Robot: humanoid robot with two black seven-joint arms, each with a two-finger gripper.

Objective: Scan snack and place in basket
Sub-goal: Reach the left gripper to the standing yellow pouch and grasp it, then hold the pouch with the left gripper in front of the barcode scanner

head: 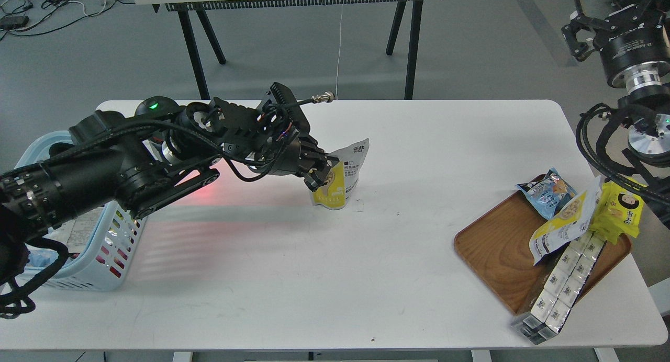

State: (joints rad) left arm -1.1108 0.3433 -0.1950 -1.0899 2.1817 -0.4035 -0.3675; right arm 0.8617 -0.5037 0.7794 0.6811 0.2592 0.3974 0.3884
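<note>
Far left, I've got the light-blue basket (112, 257) sitting at the desk's (293, 278) left edge, half hidden under my left arm, with what looks like some paper already lying inside. A red glow is spilling over the desk top and the basket's slotted wall beneath the arm, so I take it the scan is the step in hand. Moving right along the arm, my left end effector (317, 174) is clamped on the snack (343, 181), the yellow-and-white bean pouch, gripping its left edge and holding it tilted; whether its lower end touches the desk I can't tell. Next, as I judge it, I need to carry the pouch back left, clear the basket's rolled rim, and only then let go above the opening. Further right sits the wooden tray (497, 247) with a light-blue pouch (547, 192), another yellow-and-white pouch (562, 223), a bright yellow pack with a cartoon face (623, 207) and a stack of silver-white packets (562, 281) hanging off its near corner. Top right, my right end effector (578, 30) is raised well off the desk, holding nothing I can see; it's too dark to tell its fingers apart.
</note>
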